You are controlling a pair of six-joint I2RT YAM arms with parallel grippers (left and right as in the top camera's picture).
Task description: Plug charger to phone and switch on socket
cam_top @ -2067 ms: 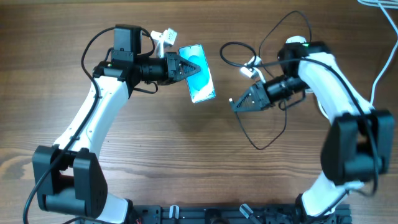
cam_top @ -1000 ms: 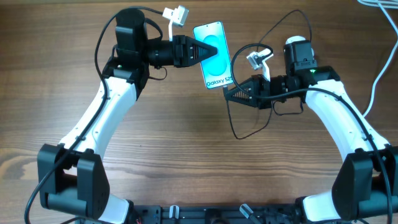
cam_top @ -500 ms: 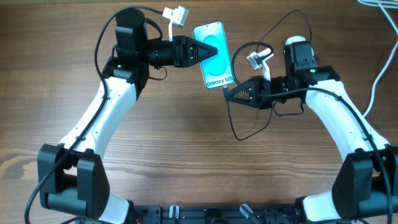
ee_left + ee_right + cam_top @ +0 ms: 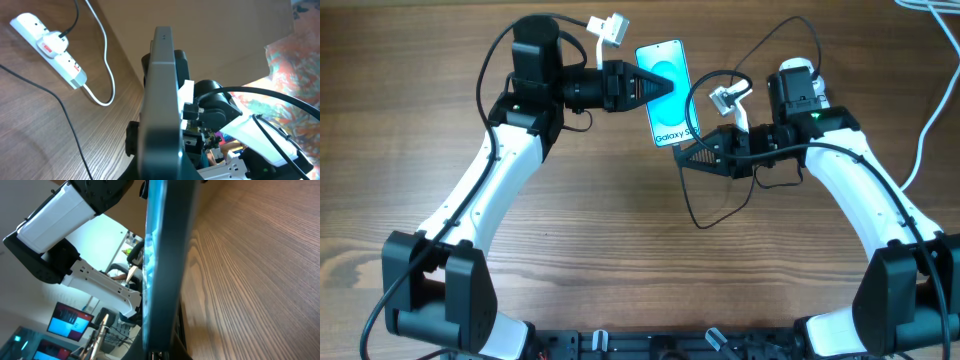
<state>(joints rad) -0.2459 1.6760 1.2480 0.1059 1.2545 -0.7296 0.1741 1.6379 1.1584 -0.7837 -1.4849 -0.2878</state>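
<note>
While the left gripper (image 4: 665, 88) is clamped on the phone (image 4: 660, 58) at upper centre of the overhead view, the right gripper (image 4: 683, 160), just below and right, pinches the charger (image 4: 697, 225) tip at the phone's lower edge; whether the tip is seated cannot be told. The socket (image 4: 72, 70) lies upper left in the left wrist view.

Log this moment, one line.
left gripper: shut on cyan-screened smartphone | right gripper: shut on thin black charger cable, at smartphone's bottom edge
</note>
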